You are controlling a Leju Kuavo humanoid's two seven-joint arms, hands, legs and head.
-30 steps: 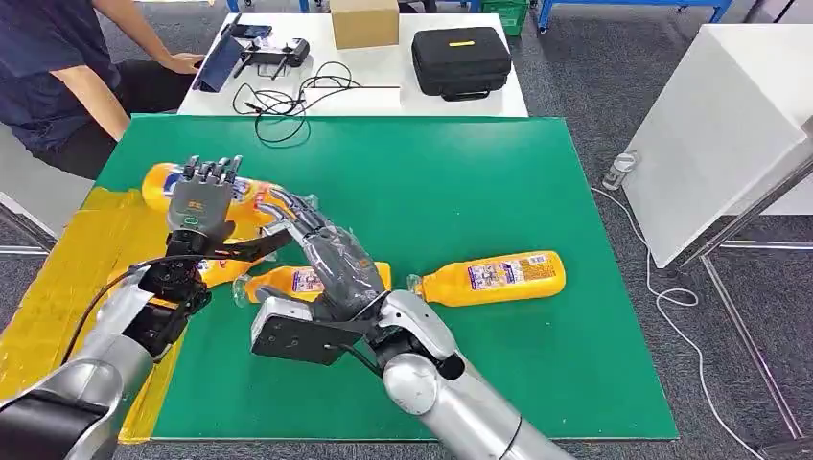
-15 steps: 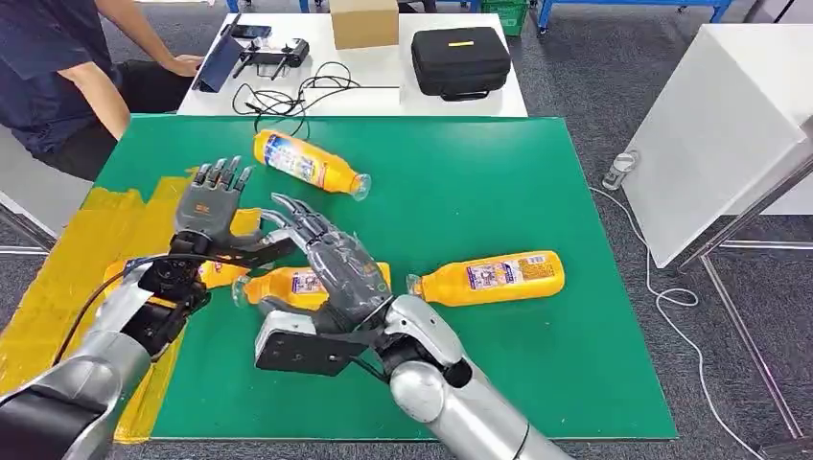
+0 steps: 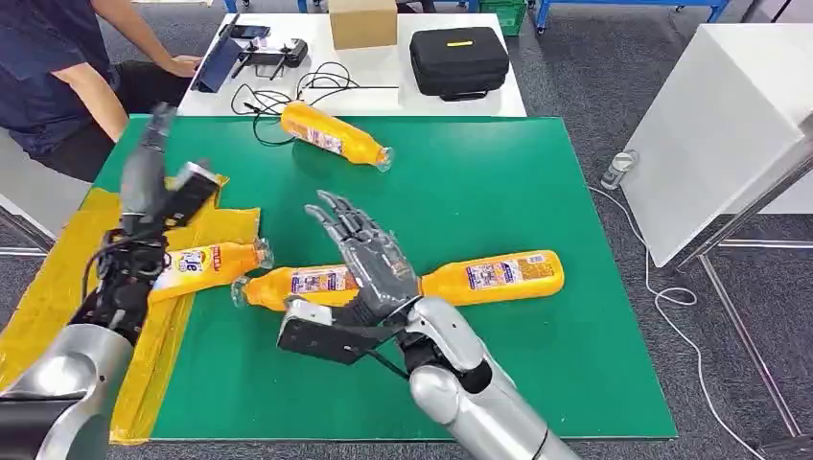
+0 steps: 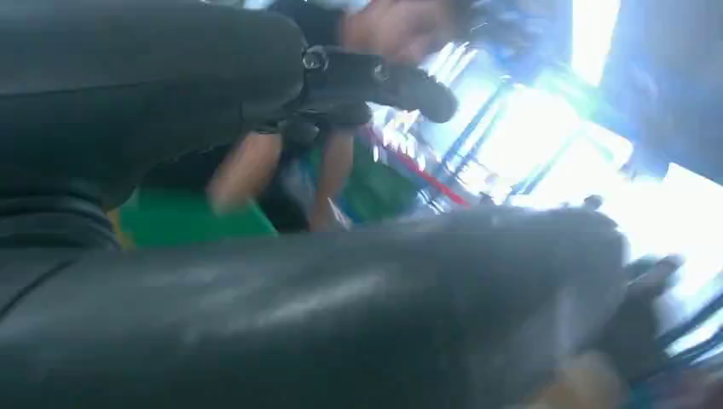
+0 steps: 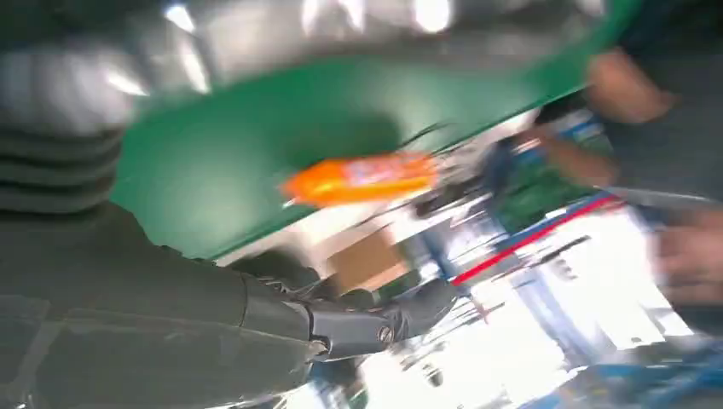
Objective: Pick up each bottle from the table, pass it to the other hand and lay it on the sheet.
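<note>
while both my left hand (image 3: pixel 158 187) and right hand (image 3: pixel 369 259) hang with fingers spread and empty, one bottle (image 3: pixel 206 265) lies on the yellow sheet (image 3: pixel 58 278); three bottles remain on the green surface (image 3: pixel 537 355).

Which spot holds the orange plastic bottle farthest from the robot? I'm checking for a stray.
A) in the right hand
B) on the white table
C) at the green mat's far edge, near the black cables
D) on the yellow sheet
C: the orange plastic bottle lies on the green mat by its far edge, beside the black cables.
</note>
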